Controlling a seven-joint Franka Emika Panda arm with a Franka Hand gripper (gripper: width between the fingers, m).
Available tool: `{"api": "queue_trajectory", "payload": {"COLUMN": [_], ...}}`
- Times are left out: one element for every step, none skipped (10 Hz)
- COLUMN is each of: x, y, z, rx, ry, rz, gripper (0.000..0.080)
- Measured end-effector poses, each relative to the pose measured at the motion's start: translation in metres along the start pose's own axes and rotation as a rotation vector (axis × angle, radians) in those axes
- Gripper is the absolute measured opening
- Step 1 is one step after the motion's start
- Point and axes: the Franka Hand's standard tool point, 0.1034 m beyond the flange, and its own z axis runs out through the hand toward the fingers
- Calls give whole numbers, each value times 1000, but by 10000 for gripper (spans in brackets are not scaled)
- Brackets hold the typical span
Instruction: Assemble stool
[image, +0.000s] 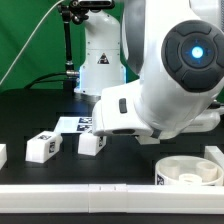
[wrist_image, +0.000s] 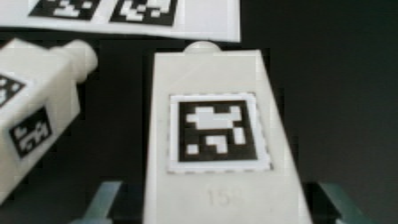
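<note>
My gripper (wrist_image: 222, 202) is closed. Its fingers (wrist_image: 118, 200) stand on either side of the near end of a white stool leg (wrist_image: 214, 110), gripping it. The leg lies flat, tag face up. A second leg (wrist_image: 39, 100) lies just beside it, apart and angled. The marker board (wrist_image: 125, 12) lies beyond both. In the exterior view my arm hides the gripper. The round seat (image: 190, 172) lies at about 4 o'clock from the two legs, well apart from them, just behind the white border rail (image: 80, 195).
</note>
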Motion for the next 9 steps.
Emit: {"api": "queue_trajectory", "payload": {"x": [0,10,10,5,2,-3,-7,3,3], "y": [0,-1,-4,-5,-6,-6,-6,-7,-7], "z": [0,-7,-24,-37,-49,-55,-63,-72,-73], "rx": [0,1,-1,-3,-4,-5,-5,-5,-6], "ry": [3,67,155,225,306,350,382,500,584], "rz": [-1,-9,-12,-13,-14,-13,-14,-14,-13], "gripper": [337,337,337,337,337,337,337,337,337]}}
